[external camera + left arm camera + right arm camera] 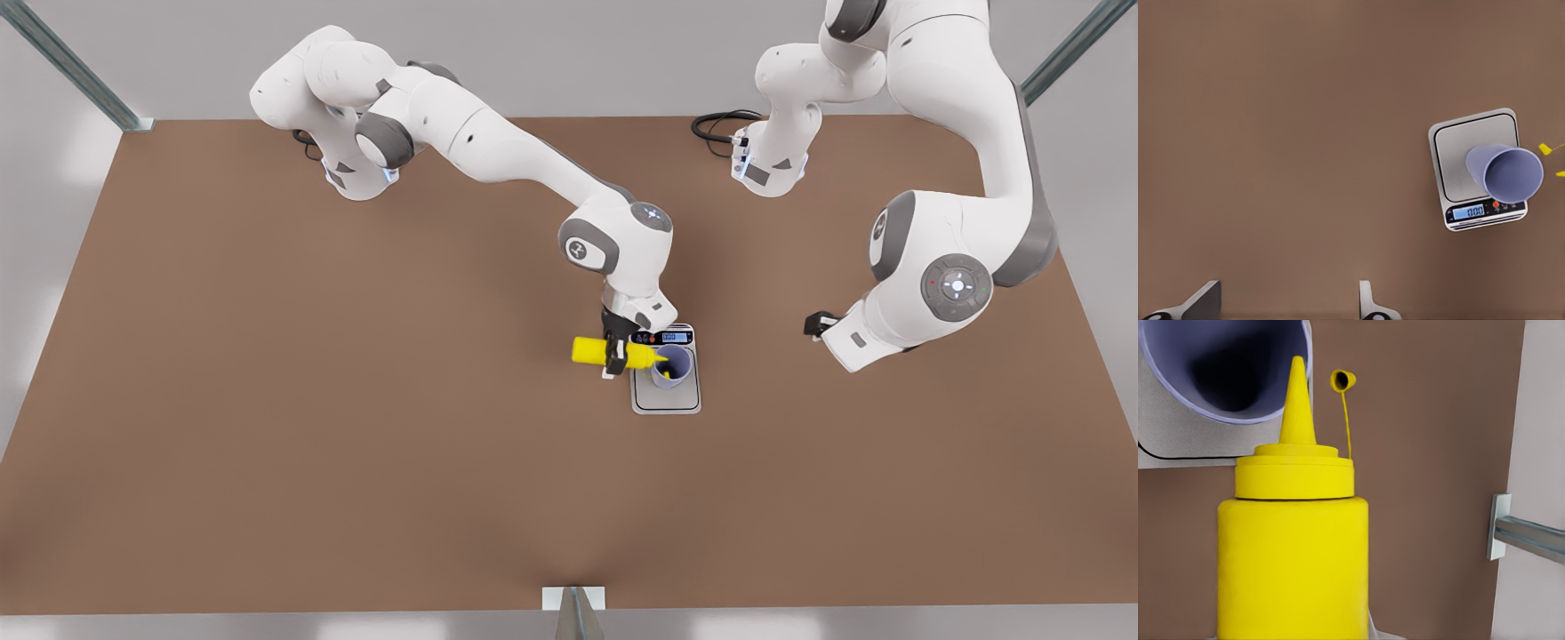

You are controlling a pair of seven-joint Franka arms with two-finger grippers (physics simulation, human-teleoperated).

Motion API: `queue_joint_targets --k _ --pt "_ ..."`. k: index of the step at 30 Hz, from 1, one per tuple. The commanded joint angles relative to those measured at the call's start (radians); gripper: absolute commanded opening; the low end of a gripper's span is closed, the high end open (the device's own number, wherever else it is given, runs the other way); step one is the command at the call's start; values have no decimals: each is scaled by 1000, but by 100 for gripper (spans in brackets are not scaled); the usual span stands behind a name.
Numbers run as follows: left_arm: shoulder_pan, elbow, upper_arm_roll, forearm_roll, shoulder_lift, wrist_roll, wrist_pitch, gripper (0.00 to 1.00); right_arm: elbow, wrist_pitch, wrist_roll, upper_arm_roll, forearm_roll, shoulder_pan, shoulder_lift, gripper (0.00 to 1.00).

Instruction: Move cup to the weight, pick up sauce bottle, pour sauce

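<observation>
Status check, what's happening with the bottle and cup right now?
Right claw shut on bottle, held sideways, nozzle at cup rim. Cup on scale. Left claw open, waiting off to the side. Nothing in the way.

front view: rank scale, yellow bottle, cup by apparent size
1. White-grey flat digital scale, largest.
2. Yellow squeeze bottle, lying sideways in the right gripper.
3. Small lavender-blue cup on the scale, smallest.
Left gripper waits aside.

I see a glossy yellow plastic bottle [1293, 553], a smooth matt lavender cup [1508, 173], a scale [1451, 167] with a brushed-metal platform — and a flat, matt brown table [267, 400].
</observation>
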Motion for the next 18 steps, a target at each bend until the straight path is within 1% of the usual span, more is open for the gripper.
queue_joint_targets --k 1,6,8,10,11,12,13,16,18 --pt "0 -1 0 1 -1 4 -5 100 -1 10 -31 0 -4 1 -2 49" --pt "2 1 1 2 -1 4 -3 100 -6 5 -34 0 -11 1 -2 49" --pt "0 1 0 2 -1 4 -5 100 -4 4 -31 33 15 -23 -19 49" --pt "0 1 0 2 -1 4 -3 100 -9 -3 -33 159 110 -160 -74 49" --pt "0 1 0 2 -1 4 -3 100 -16 -4 -72 256 116 -246 -88 49" --pt "0 0 0 2 -1 4 -3 100 -18 -3 -91 291 116 -281 -92 49" --pt "0 -1 0 2 -1 4 -3 100 -18 -3 -138 340 156 -338 -92 49" --pt "-2 -1 0 2 -1 4 -3 100 -18 -1 -508 356 437 -467 -102 49" --pt "-2 -3 0 2 -1 4 -8 100 -53 -4 -798 360 653 -574 -103 49"
